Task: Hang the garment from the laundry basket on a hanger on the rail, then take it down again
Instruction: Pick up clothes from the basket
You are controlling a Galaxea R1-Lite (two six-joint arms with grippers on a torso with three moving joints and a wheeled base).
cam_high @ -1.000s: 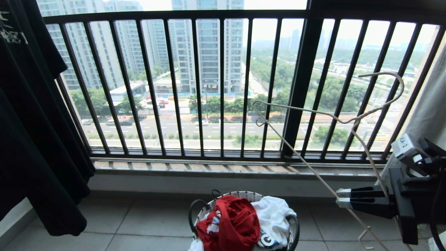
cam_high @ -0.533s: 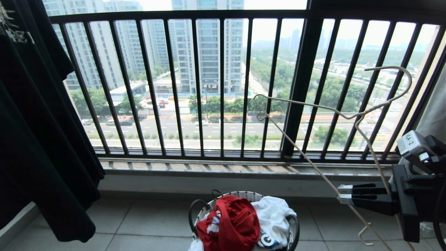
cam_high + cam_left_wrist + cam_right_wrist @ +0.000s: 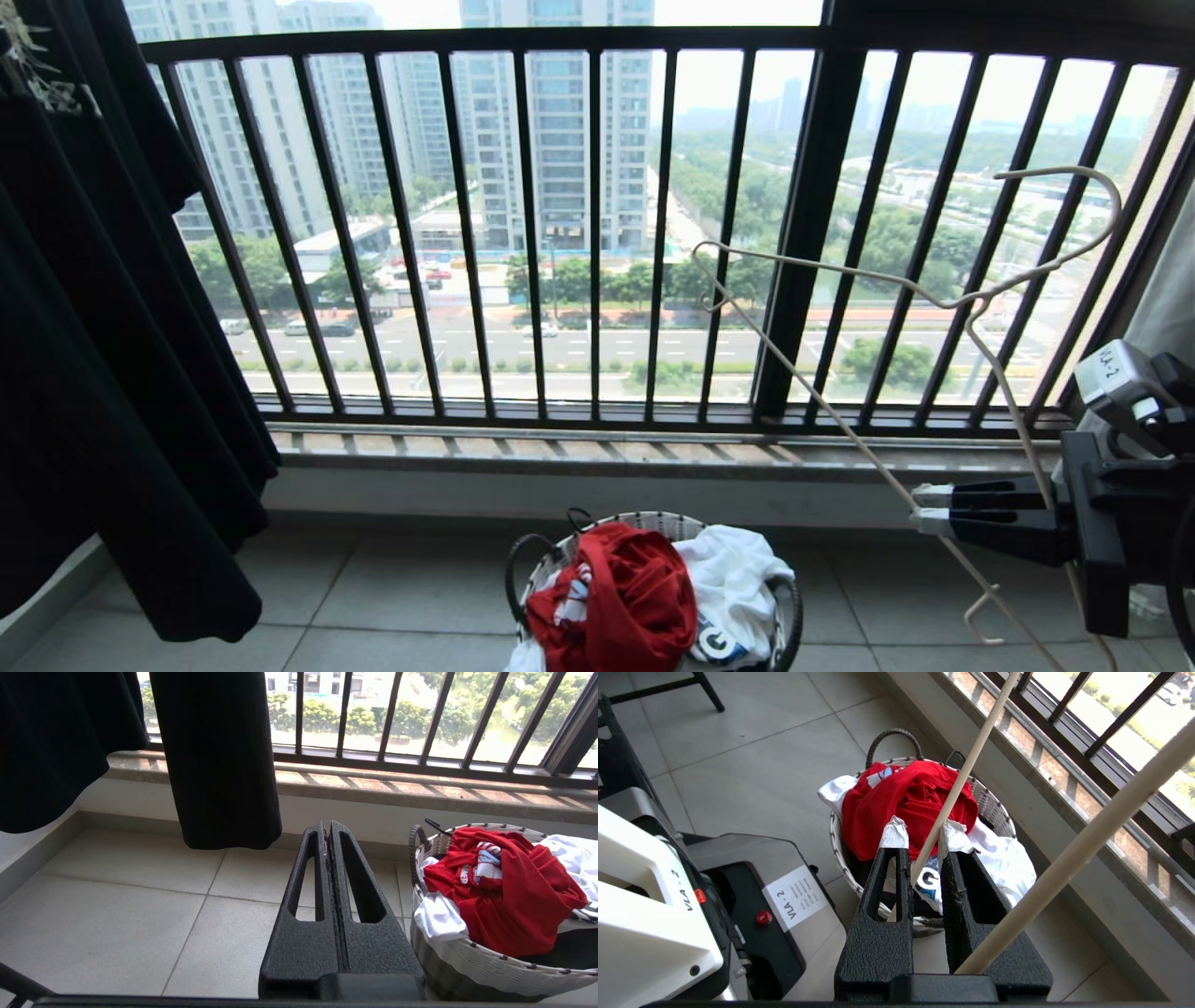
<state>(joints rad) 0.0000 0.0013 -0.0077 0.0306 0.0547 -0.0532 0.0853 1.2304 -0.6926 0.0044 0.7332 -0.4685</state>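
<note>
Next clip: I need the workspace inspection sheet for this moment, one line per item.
Surface: tiled floor, bare around the basket.
Job's things: red T-shirt crumpled in the laundry basket; white hanger in the air, tilted; rail not in view.
Clutter: white garment in the same basket; black shirt hanging at left.
Grippers: right claw shut on the hanger's bottom bar; left claw shut, empty, low beside the basket.
Cables: black one looped at the right arm's wrist.
Surroundings: barred window railing, stone ledge below it.

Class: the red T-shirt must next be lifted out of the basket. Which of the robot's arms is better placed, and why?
Probably the left. The left gripper is shut, empty and low beside the laundry basket holding the red T-shirt. The right gripper is shut on the hanger.
</note>
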